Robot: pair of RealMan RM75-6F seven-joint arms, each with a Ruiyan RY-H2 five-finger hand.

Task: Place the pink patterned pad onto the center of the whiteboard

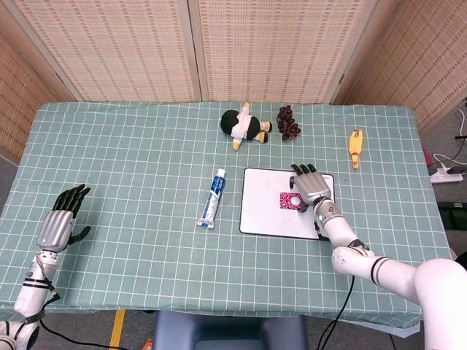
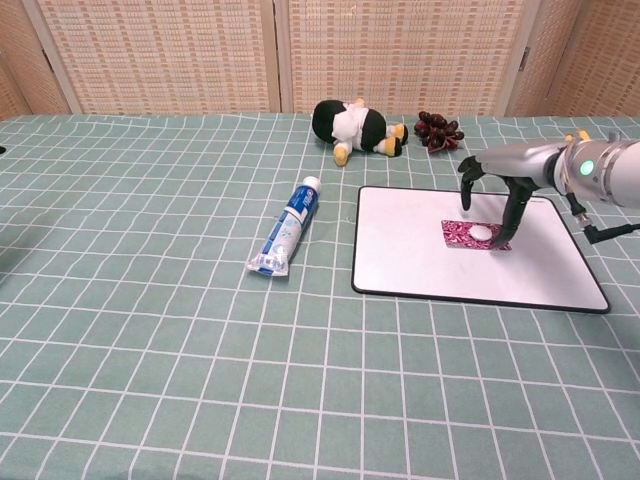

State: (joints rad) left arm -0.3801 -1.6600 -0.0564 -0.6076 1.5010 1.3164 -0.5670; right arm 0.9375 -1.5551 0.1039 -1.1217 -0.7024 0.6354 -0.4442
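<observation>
The pink patterned pad (image 1: 287, 200) (image 2: 460, 234) lies flat on the whiteboard (image 1: 264, 215) (image 2: 415, 255), a little right of its middle. My right hand (image 1: 309, 187) (image 2: 497, 180) hovers over the pad's right part with fingers spread and pointing down. A small white disc lies on the pad's top; the pad is not lifted. My left hand (image 1: 61, 217) rests far away by the table's left edge, fingers apart and holding nothing; the chest view does not show it.
A toothpaste tube (image 1: 212, 198) (image 2: 285, 228) lies left of the whiteboard. Behind the board are a black-and-white plush toy (image 1: 244, 125) (image 2: 355, 125) and dark grapes (image 1: 287, 121) (image 2: 437, 130). A yellow rubber chicken (image 1: 355, 148) lies at the right rear.
</observation>
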